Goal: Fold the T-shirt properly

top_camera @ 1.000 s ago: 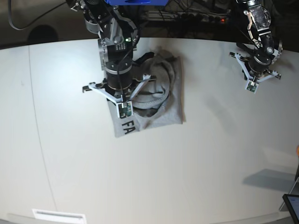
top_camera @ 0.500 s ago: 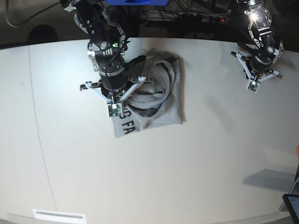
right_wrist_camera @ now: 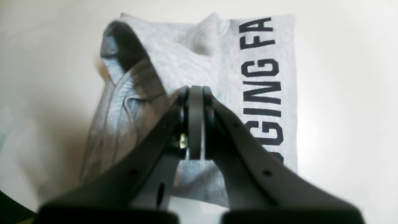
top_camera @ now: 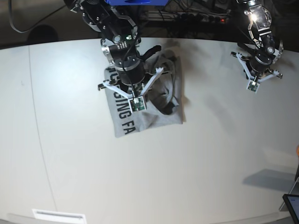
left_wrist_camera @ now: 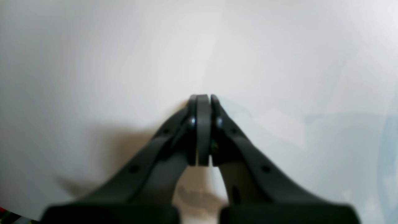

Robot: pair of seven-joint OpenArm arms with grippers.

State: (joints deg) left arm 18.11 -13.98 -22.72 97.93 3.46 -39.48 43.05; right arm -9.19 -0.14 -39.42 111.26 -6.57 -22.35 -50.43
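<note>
The heather-grey T-shirt (top_camera: 154, 114) lies as a rumpled, partly folded bundle at the back middle of the white table (top_camera: 187, 163). Black block lettering (top_camera: 125, 115) runs along its left edge. In the right wrist view the T-shirt (right_wrist_camera: 199, 46) shows the letters "GING FA" (right_wrist_camera: 261, 71) on a flat panel, with bunched folds (right_wrist_camera: 124, 93) beside it. My right gripper (right_wrist_camera: 195, 91) hangs shut just over the fabric, and nothing shows between its pads. In the base view the right gripper (top_camera: 132, 91) is over the shirt's middle. My left gripper (left_wrist_camera: 203, 98) is shut over bare table, far right of the shirt (top_camera: 257, 74).
A dark flat device (top_camera: 292, 205) sits at the front right corner with a shadow patch beside it. A white label strip (top_camera: 58, 215) lies at the front left edge. Cables and dark equipment (top_camera: 196, 16) run behind the table's back edge.
My right arm swung from the shirt's left edge to over its middle. The bunched upper layer shifted right, uncovering more lettering on the left. The left arm has stayed put.
</note>
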